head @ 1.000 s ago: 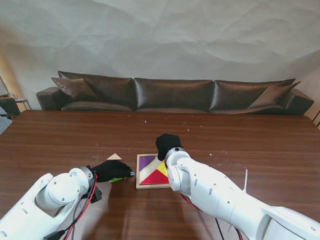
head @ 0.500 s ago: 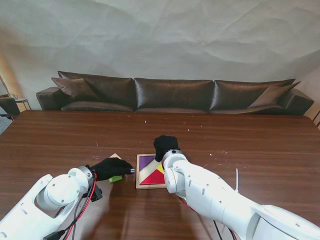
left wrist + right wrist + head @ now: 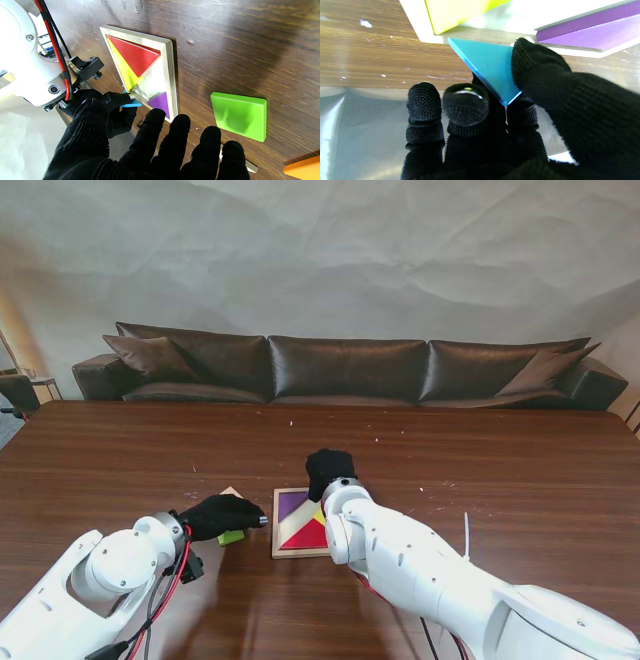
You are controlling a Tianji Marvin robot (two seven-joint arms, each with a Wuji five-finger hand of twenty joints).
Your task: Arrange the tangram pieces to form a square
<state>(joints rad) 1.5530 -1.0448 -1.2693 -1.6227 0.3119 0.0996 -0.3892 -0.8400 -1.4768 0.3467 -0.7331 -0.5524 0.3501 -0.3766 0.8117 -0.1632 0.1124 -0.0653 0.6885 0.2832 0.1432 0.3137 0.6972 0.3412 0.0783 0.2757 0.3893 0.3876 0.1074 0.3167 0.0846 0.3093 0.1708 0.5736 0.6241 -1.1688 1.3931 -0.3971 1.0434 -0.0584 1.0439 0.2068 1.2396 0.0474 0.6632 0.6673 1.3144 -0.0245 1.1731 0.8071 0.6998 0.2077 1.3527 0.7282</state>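
Right wrist view: the right robot hand (image 3: 510,120) is clamped on a blue triangle (image 3: 490,67), thumb on one flat face and fingertips behind the other, the piece tilted with one corner leading toward the wooden tray (image 3: 168,75). This pinch leaves the leading corner free, which suits lowering the piece into the frame edge first.

Left wrist view: the tray lies flat on the surface (image 3: 250,37). Inside it sit a red triangle (image 3: 136,56), a yellow triangle (image 3: 122,67) touching it along one side, and a purple piece (image 3: 160,103) at one corner. Between them the pale tray floor is bare, so the square is judged roughly half filled. The blue triangle is held just beside the tray rim near the yellow and purple pieces, not yet seated.

The left robot hand (image 3: 155,152) holds nothing; its fingers are spread and extended close to the tray edge, hovering above the surface. A green square (image 3: 238,116) lies loose on the surface beside the tray, and an orange piece (image 3: 303,168) lies farther off, partly cut by the frame edge.

Stand view: the left robot hand is to the left of the tray, the right one covering part of it.

Risk: the tilted piece may catch on the rim.
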